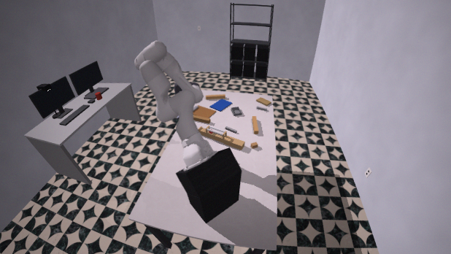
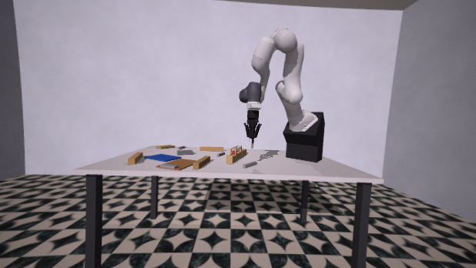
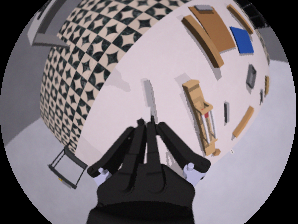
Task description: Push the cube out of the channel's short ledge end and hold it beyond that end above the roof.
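The channel [image 1: 236, 142] [image 2: 230, 159] [image 3: 194, 94] is a long wooden base with two wooden frames and pale rails above it. The red cube [image 1: 211, 132] [image 2: 233, 152] [image 3: 206, 115] is inside, near the frame toward the top of the wrist view. Wood projects past both ends; the lip is too small to tell surely. My gripper [image 2: 252, 145] [image 3: 148, 112] is shut, pointing down above the table, off to the channel's side. I see no thing clearly held; a narrow pale piece shows at its tips. In the top view the arm hides the gripper.
A grey bar [image 2: 250, 165] [image 3: 148, 90] lies on the table near the channel. Another grey bar [image 1: 230, 129] [image 3: 226, 112] lies on its other side. A small wooden block [image 1: 254, 145] lies by the channel's end. Brown board [image 1: 205, 112], blue sheet [image 1: 220, 105] and wooden bars lie farther off.
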### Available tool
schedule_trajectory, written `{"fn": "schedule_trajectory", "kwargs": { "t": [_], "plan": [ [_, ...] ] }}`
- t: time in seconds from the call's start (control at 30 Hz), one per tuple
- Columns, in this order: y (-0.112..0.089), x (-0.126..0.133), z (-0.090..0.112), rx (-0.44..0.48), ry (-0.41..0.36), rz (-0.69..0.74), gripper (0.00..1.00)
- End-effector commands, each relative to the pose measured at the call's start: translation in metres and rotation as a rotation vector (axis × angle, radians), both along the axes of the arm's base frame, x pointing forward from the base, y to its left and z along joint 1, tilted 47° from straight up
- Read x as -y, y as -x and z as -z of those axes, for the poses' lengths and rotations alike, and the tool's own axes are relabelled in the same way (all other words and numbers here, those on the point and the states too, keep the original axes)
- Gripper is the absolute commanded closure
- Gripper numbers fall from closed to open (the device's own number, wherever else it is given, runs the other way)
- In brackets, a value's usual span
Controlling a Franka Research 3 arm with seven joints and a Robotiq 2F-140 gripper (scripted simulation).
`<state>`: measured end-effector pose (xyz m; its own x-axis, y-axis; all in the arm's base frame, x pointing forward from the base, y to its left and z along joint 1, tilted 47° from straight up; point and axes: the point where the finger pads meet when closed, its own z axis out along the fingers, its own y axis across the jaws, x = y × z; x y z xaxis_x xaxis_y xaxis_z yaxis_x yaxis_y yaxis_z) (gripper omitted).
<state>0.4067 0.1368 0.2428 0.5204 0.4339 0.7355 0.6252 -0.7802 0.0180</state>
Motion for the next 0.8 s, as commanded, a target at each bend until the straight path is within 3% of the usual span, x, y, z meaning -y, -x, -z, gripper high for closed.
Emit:
{"fn": "schedule_trajectory", "kwargs": {
  "t": [0.0, 0.77],
  "plan": [
    [-0.0001, 0.0001, -0.0001, -0.004, -0.004, 0.003, 1.0],
    [-0.0012, 0.0016, 0.0011, -0.007, -0.001, 0.005, 1.0]
  ]
}}
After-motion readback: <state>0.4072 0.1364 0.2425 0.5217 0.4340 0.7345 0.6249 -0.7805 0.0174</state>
